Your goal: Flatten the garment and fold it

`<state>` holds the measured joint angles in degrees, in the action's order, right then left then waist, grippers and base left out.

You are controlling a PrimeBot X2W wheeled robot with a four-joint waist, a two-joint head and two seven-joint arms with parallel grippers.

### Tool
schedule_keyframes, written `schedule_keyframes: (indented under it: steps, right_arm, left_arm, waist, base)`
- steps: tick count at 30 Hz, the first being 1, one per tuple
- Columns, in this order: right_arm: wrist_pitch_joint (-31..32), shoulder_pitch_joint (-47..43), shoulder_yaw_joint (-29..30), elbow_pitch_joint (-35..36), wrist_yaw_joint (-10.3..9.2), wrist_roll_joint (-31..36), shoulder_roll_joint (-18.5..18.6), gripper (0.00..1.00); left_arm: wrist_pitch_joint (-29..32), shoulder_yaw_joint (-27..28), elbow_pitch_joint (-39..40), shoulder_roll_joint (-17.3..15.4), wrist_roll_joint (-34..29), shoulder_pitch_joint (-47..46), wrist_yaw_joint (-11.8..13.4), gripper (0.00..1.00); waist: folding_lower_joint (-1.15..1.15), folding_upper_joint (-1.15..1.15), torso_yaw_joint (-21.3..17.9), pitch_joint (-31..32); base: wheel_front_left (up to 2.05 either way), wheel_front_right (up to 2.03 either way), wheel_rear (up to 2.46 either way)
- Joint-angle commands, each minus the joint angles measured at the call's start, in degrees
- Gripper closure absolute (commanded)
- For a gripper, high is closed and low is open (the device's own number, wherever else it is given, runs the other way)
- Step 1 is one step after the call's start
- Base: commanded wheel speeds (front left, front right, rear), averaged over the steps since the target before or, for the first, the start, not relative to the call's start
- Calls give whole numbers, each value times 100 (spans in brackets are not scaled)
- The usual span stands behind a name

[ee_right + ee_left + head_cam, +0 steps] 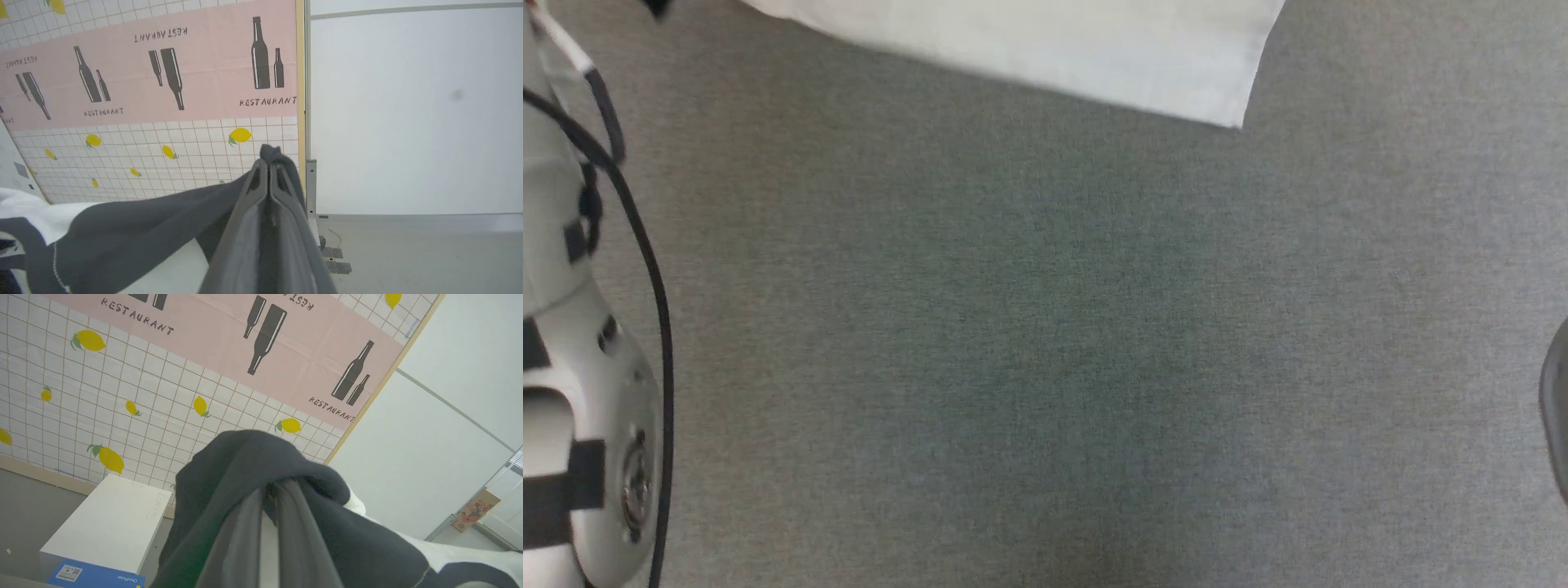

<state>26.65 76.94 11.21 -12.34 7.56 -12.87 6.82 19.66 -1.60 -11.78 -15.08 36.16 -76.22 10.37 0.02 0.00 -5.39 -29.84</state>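
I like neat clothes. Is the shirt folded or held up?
Held up, not folded: the soft white shirt with black sleeves stretches between both jaws, each shut on dark sleeve cloth.

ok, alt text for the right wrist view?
The right claw, shut, pinches a black fold of the garment, which stretches to the view's lower left, where white cloth shows. Behind: a wall covering printed with lemons, bottles and RESTAURANT, a white panel, a grey floor.
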Motion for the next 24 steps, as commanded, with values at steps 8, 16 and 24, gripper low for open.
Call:
schedule_keyframes:
  steps: [8,16,24]
  right_arm:
    - [-1064,1152,369,-670,-8,179,-201,100]
    - [-789,166,-233,-1183,-8,-229,-129,100]
    - [-105,-1956,-1206,-745,-8,-909,383,100]
  left_arm:
    - [-791,254,-417,173,19,-920,48,100]
    - [-113,-93,-1131,166,257,185,-363,100]
    - [1153,-676,-1100,-104,501,2289,-889,100]
  waist:
    - [-2,0,-250,-626]
    - [-2,0,-134,-458]
    - [-2,0,6,315]
  base:
    - [0,0,0]
    - [0,0,0]
    - [0,0,0]
